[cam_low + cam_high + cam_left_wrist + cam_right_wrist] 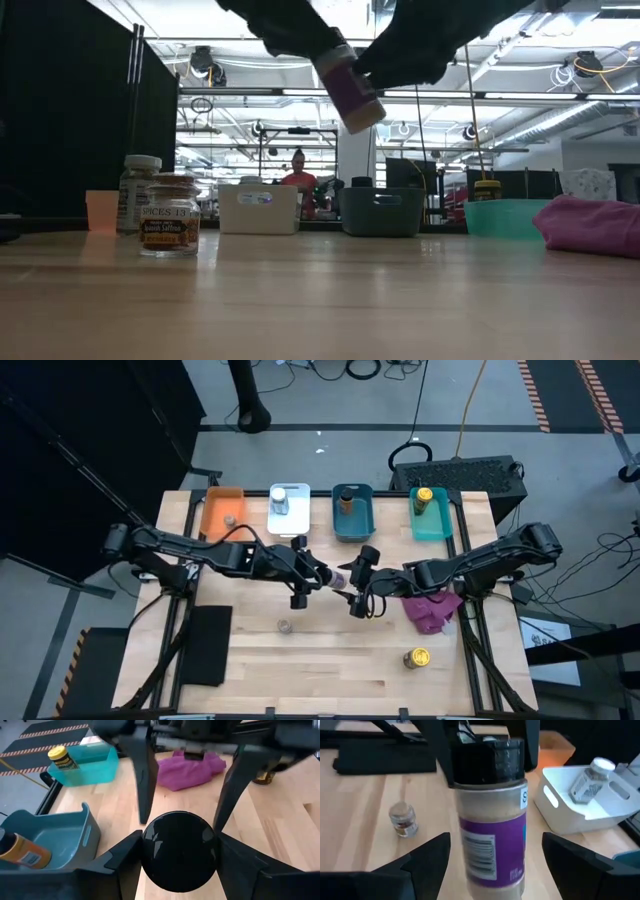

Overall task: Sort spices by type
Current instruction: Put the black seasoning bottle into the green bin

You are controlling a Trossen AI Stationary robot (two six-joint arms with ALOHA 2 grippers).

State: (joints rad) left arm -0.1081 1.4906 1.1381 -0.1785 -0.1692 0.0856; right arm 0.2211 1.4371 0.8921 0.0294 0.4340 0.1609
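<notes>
A spice jar with a black lid and a purple label hangs above the table's middle, between both grippers. My left gripper comes from the table's left and is shut on the jar. My right gripper comes from the right and is open; its fingers stand on either side of the jar's body, apart from it. A small silver-lidded jar stands on the table. A yellow-lidded jar lies near the near right. My left gripper pinches the jar's black lid between its two fingers, one on each side of the lid. The fingers slant down from the table's left. The jar is lifted clear and tilted, its bottom end lower and pointing toward my right gripper.
Orange, white, blue and teal bins line the far edge, each with a jar in it. A magenta cloth lies under the right arm. A black mat lies near left. A person stands far behind.
</notes>
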